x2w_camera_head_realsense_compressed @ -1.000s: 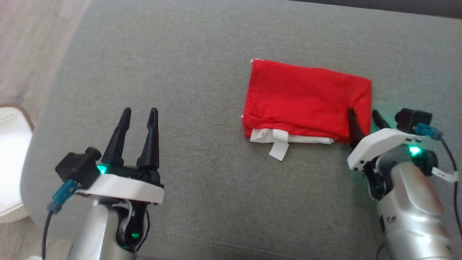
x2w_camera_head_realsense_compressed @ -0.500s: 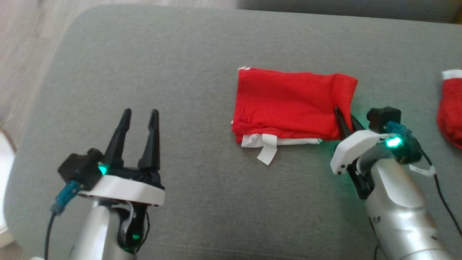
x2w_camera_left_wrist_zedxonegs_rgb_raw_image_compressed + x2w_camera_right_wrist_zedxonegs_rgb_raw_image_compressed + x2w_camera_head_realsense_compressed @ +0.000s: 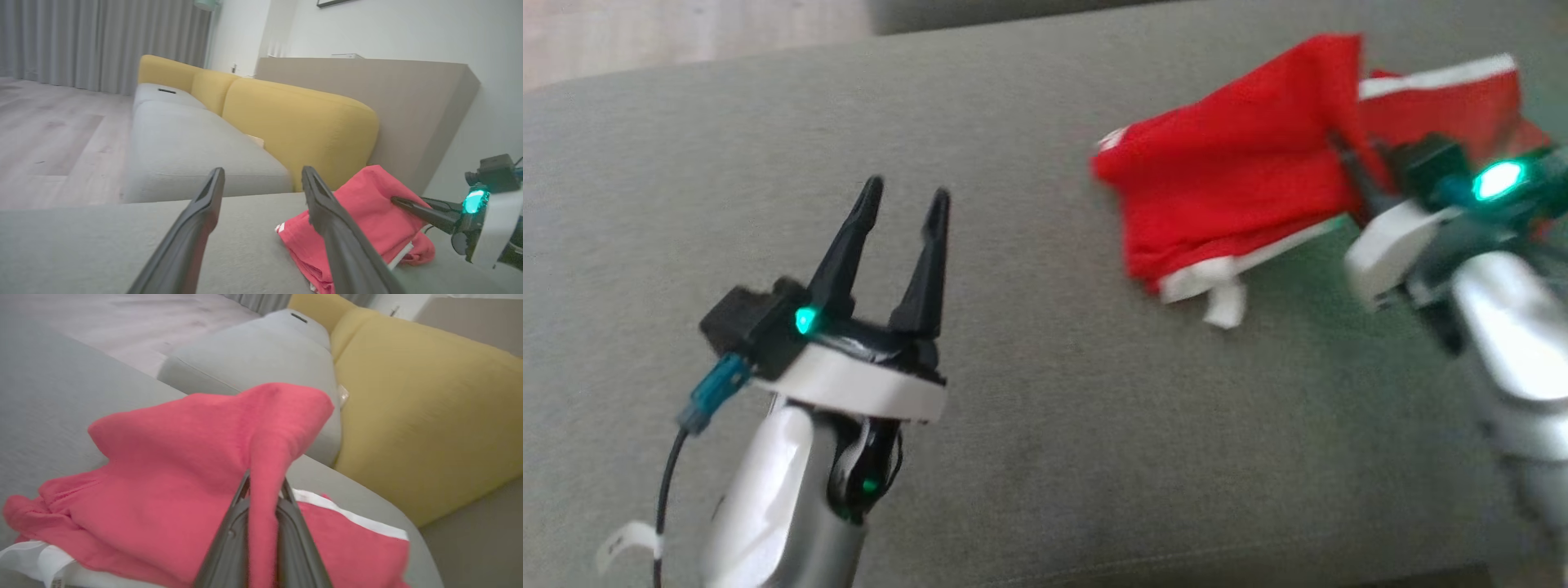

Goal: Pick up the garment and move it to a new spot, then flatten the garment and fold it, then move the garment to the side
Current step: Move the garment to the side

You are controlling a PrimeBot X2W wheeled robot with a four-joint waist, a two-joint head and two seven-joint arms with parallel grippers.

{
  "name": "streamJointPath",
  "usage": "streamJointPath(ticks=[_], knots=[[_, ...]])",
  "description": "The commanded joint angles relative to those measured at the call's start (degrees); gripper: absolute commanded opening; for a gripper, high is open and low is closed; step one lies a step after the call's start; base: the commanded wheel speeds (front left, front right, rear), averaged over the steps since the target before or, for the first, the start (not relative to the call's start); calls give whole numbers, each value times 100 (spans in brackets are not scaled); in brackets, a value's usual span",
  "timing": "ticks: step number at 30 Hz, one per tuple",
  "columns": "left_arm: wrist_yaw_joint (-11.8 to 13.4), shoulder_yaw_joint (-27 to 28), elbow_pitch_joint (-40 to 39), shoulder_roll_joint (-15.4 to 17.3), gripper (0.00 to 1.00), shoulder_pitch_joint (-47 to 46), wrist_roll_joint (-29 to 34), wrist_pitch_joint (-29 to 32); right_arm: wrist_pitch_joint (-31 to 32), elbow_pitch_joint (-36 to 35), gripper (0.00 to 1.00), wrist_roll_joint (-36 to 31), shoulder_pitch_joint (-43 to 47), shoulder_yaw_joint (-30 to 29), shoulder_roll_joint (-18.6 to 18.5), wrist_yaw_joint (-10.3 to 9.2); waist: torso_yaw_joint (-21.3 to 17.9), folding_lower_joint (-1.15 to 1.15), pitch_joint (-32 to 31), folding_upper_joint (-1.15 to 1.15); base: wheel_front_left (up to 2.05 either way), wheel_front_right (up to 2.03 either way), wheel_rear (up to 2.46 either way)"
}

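Note:
The garment (image 3: pixel 1225 188) is a folded red piece with a white hem and a white tag, lying on the grey sofa seat (image 3: pixel 1045 425). My right gripper (image 3: pixel 1347 155) is shut on a pinch of its right edge, and that side is raised off the seat. In the right wrist view the fingers (image 3: pixel 235 539) clamp a ridge of the red garment (image 3: pixel 171 457). My left gripper (image 3: pixel 905 192) hovers open and empty over the seat, well left of the garment. The left wrist view shows my left gripper (image 3: pixel 261 173), the garment (image 3: pixel 367 212) and the right gripper (image 3: pixel 398 201).
A second red piece with a white stripe (image 3: pixel 1445 94) lies just behind the held garment and shows again as the striped red piece (image 3: pixel 359 543). A yellow backrest (image 3: pixel 302 122) and another grey seat (image 3: pixel 184 143) stand beyond. Wooden floor (image 3: pixel 686 33) lies past the seat's far edge.
My right gripper has shut on the garment's right edge and lifted that side, tilting the fold. The head camera has swung right, bringing the second red piece further into view. The left gripper stays open.

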Motion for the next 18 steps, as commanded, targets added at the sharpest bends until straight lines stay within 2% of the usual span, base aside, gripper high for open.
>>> streamJointPath(ticks=[1,4,5,8,10,13,18], knots=[[-33,95,-254,42,100,-364,-43,-34,146,-353,0,193,-295,73,-426,37,-255,0,306,0,0,0,0],[-33,-2,-291,42,100,-509,-83,-34,357,-513,0,339,-443,-27,-1013,37,-296,0,457,0,0,0,0],[-33,-2,-291,42,100,-509,-83,-34,357,-513,0,339,-443,-27,-1013,37,-296,0,457,0,0,0,0],[-33,-83,-333,42,100,-605,-94,-34,574,-522,0,371,-527,-382,-1532,37,-267,0,665,0,0,0,0],[-33,-102,-344,42,100,-648,-93,-34,679,-448,0,347,-519,-586,-1728,37,-216,0,789,0,0,0,0],[-33,-92,-358,42,100,-716,-93,-34,864,-320,0,222,-493,-1065,-1823,37,-125,0,984,0,0,0,0],[-34,-27,-358,42,100,-787,-85,-34,1052,-265,0,-111,-300,-1718,-1779,37,16,0,1259,0,0,0,0]])
